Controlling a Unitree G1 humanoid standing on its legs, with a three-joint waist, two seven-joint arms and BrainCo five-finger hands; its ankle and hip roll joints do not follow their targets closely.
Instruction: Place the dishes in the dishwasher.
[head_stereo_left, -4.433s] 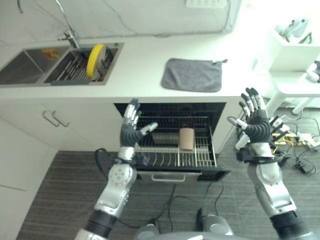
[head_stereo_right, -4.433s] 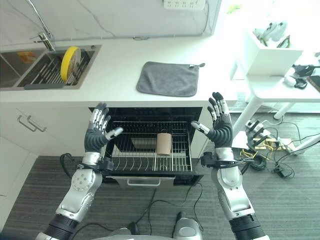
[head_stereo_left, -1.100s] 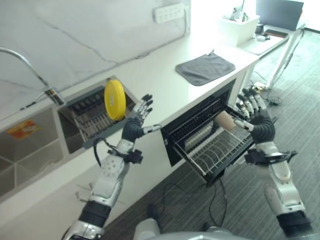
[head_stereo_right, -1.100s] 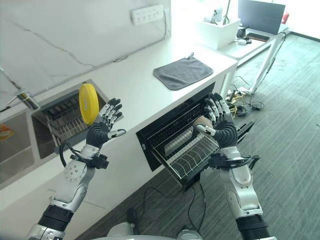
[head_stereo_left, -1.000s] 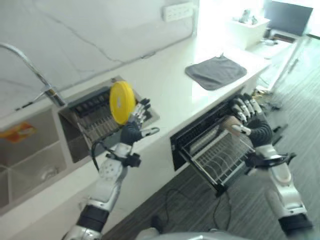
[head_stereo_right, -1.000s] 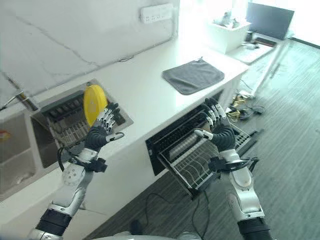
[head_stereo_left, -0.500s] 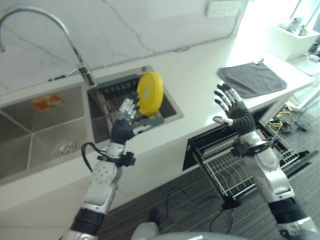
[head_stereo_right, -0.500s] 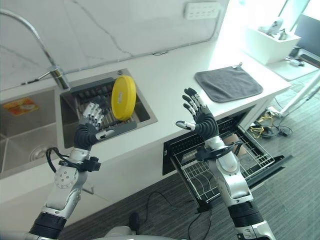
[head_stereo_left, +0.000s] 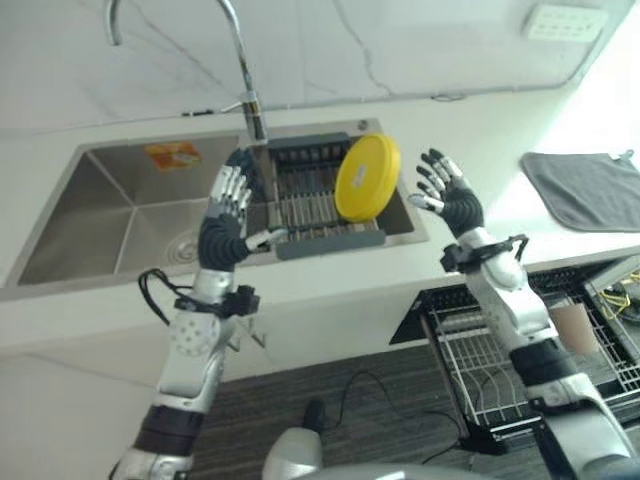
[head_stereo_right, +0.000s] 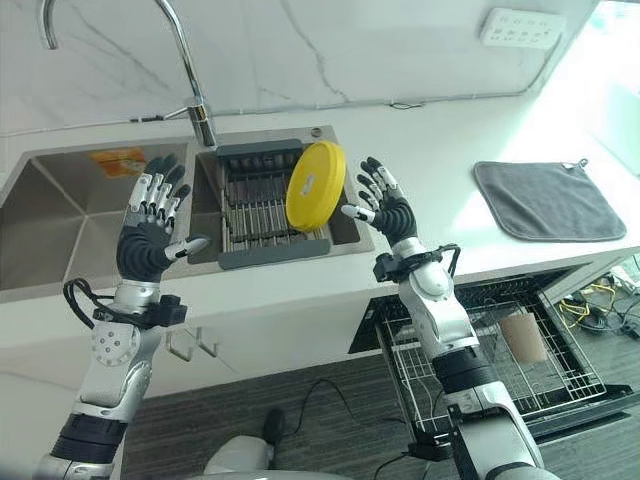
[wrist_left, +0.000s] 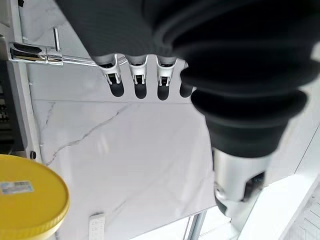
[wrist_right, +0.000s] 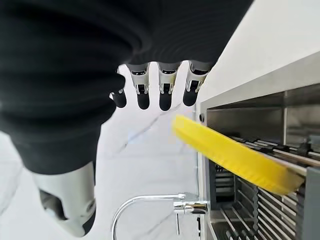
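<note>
A round yellow plate stood on edge, leaning slightly, in the dark drying rack set in the right-hand basin of the sink. The dishwasher under the bench's front edge was open, its wire rack pulled out with a tan cup on it.

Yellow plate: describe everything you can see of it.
The yellow plate is round, plain and thick-rimmed, probably plastic, with a small label on one face. It stands on edge, tilted, in the dish rack in the sink's right basin. The right hand is open beside it, not touching; the left hand is open farther off.
</note>
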